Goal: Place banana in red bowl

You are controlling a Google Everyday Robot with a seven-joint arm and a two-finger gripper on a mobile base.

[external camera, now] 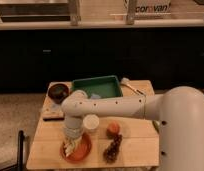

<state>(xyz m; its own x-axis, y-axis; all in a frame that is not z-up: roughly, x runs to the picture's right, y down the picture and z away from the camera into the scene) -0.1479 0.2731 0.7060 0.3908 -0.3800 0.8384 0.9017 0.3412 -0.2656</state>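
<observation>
Camera view had my gripper down over the red bowl near the counter's front-left corner, with the banana directly beneath it and apparently inside the rim, its long axis too hidden to call, and whether I was gripping or had released it I couldn't tell.

Warm, dim light on the table, dark behind; hand above the red bowl.
</observation>
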